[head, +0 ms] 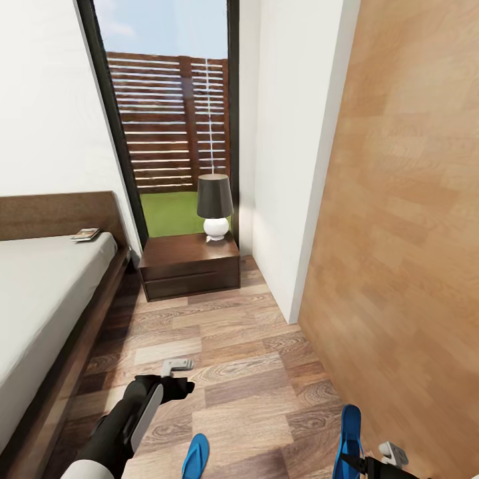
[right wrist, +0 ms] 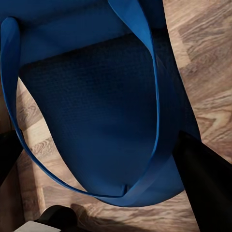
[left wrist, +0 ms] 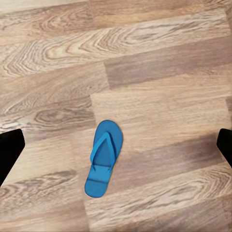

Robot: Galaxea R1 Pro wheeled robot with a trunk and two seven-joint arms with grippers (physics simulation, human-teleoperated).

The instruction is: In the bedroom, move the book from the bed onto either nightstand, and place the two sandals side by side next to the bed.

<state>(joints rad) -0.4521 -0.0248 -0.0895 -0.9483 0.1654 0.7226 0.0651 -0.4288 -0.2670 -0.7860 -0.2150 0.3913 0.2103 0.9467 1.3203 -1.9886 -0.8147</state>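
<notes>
Blue sandal point(right wrist: 96, 111) gripped in right gripper point(head: 372, 462) for placement; left gripper point(head: 178, 374) spread wide above floor-lying mate point(left wrist: 104, 158).

Bright, even daylight from the window point(head: 174, 120); sharp renders, close sandal point(right wrist: 96, 106) in shadow.

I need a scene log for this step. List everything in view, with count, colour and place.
sandals: 2, bright blue; one flat on the floor near the left arm, one at the right end effector
book: 1, light cover, on the mattress by the headboard
bed: 1, dark brown frame, off-white mattress, at left
nightstand: 1, dark brown, below the window
lamp: 1, dark shade, white base, on the nightstand
window: 1, black frame
floor: wood planks
left end effector: over the floor, open
right end effector: shut on one sandal
</notes>
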